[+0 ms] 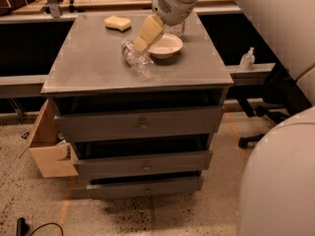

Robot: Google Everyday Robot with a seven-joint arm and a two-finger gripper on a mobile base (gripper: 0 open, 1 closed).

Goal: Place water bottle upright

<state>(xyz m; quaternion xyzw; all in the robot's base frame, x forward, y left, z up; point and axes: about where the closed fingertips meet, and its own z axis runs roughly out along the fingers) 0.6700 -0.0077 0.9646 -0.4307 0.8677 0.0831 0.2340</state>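
Camera view is showing the water bottle (141,64) lying on its side on the grey drawer cabinet (83,65), towards the front of the top and just left of the white bowl (167,46). The gripper (139,46) is hanging at the bottle's far end, angling down and leftward towards it. Whether the gripper is open or closed I cannot tell, nor whether it is touching the plastic.

The bottle is looking clear and thin-walled, so I am judging it light, springy under pressure and inclined to roll on the smooth top. A hard squeeze is likely to buckle it and let it slip. The better hold is probably across the body nearer the neck, where such plastic is usually stiffer, leaving the base free to swing down and settle flat.

A yellow sponge (118,22) is sitting well apart at the back left, and a small pump bottle (247,59) is standing on the ledge to the right. No brand, label or writing is readable on any of them.
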